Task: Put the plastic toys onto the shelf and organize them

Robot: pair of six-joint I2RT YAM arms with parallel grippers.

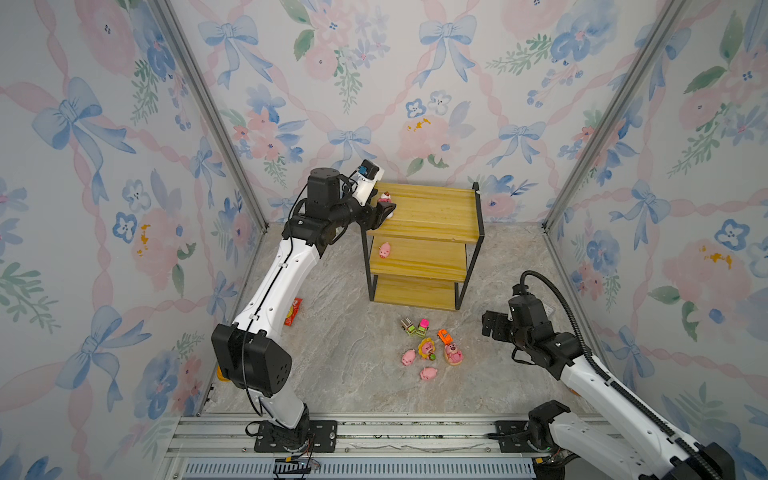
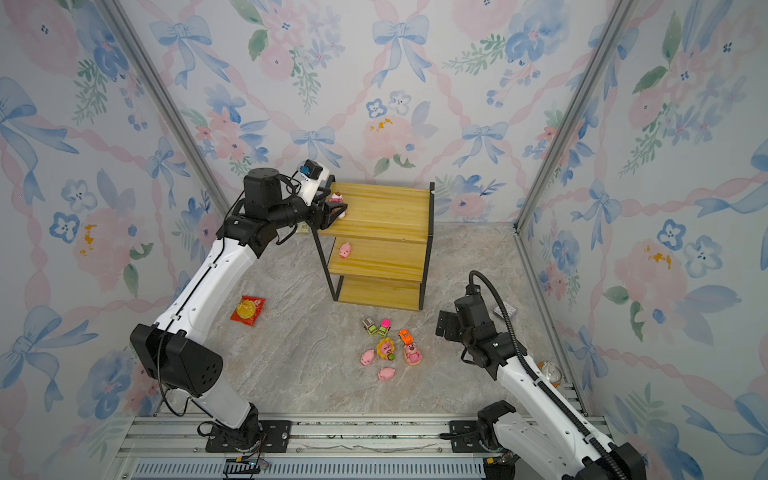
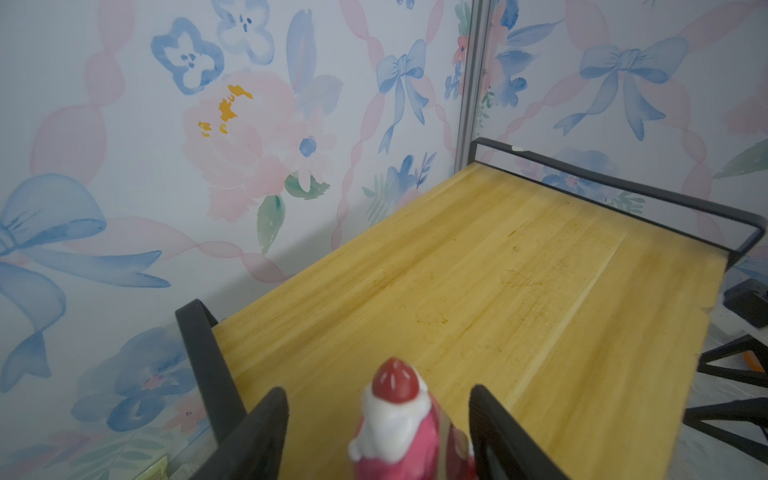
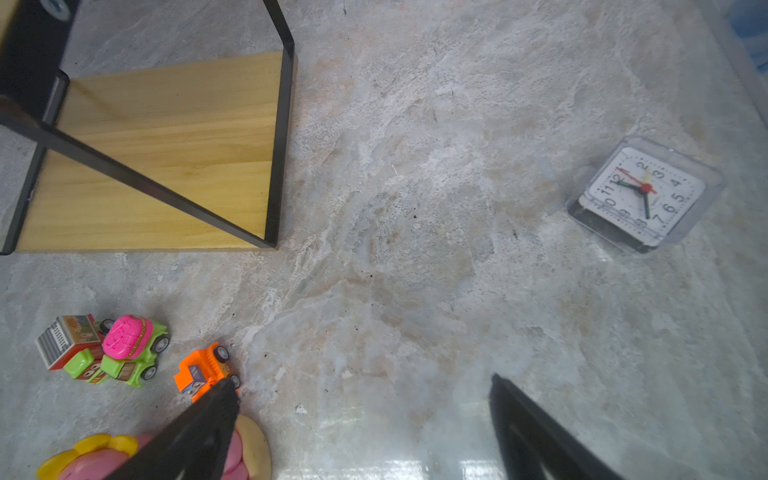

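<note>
The shelf (image 1: 432, 212) (image 3: 498, 291) stands at the back. On the left end of its top board a pink bear with a red and white cap (image 1: 386, 197) (image 3: 395, 419) stands between the fingers of my open left gripper (image 1: 384, 208) (image 3: 378, 390); one finger is clearly off it. A pink pig (image 1: 384, 250) lies on the middle board. In front of the shelf, on the table, sit three mini cars (image 1: 422, 326), two bears (image 1: 453, 354) and two pigs (image 1: 409, 357). My right gripper (image 1: 492, 324) (image 4: 362, 383) hangs open to their right, its fingers clear of the orange car (image 4: 203, 370).
A red snack packet (image 2: 248, 309) lies left of the shelf, partly under the left arm. A small clock (image 4: 644, 195) lies to the right of the shelf. An orange-lidded jar (image 2: 550, 371) stands by the right wall.
</note>
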